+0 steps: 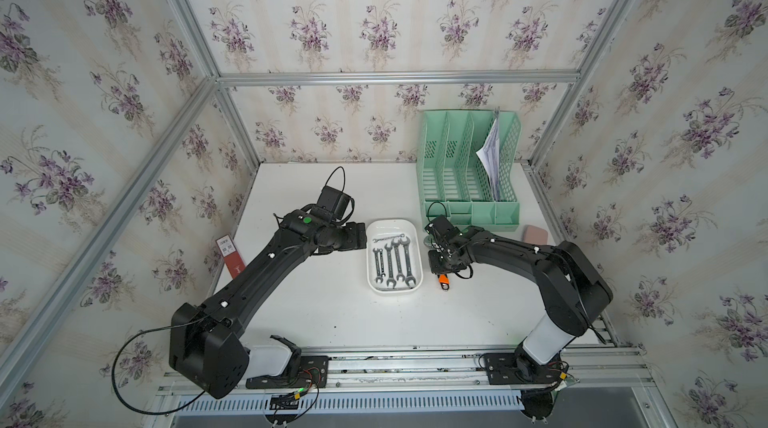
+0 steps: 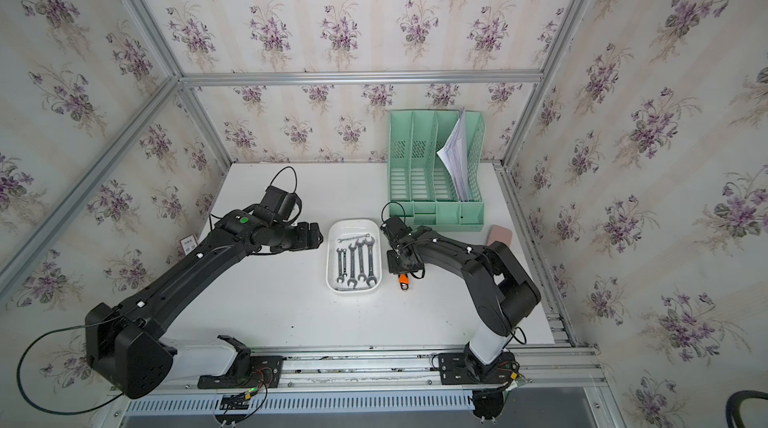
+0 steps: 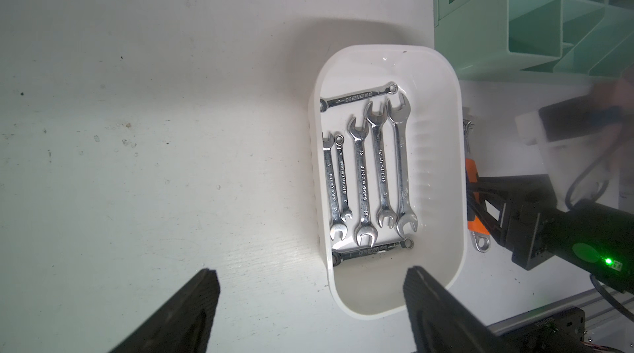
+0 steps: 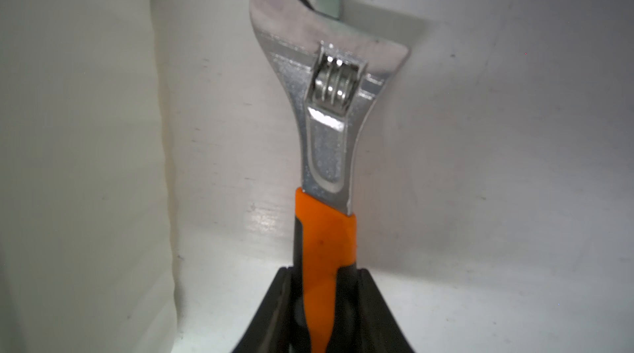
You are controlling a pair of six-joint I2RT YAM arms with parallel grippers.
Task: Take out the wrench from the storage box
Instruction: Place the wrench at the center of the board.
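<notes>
Holding: my right fingers (image 4: pixel 281 296) are clenched on the orange-and-black handle of the adjustable wrench (image 4: pixel 329 121), one on each side of it.
Wrench place: outside the storage box (image 1: pixel 390 222), just beside its right long wall and lying along it. The silver head points toward the file rack (image 1: pixel 469 180) and the handle end pokes out on the near side in both top views.
Wrench height: I cannot tell whether it rests on the bench (image 1: pixel 332 313) or hangs just above it.
Left fingers (image 3: pixel 423 294): spread wide and gripping nothing, at the box's left side. In my left wrist view one finger is over a corner of the box and the other over bare bench.
Box contents: five chrome wrenches (image 3: pixel 362 179) lie side by side lengthwise, with two slim wrenches (image 3: pixel 360 95) lying crosswise, one at each end of the row.
Box place: mid-bench, between my two arms, in front of the rack.
Rack: mint green, at the far right of the bench, with papers (image 1: pixel 492 151) leaning in its rightmost slot.
Nearby: a pink case (image 1: pixel 534 234) lies near the rack's right corner and a red card (image 1: pixel 230 257) at the bench's left edge.
</notes>
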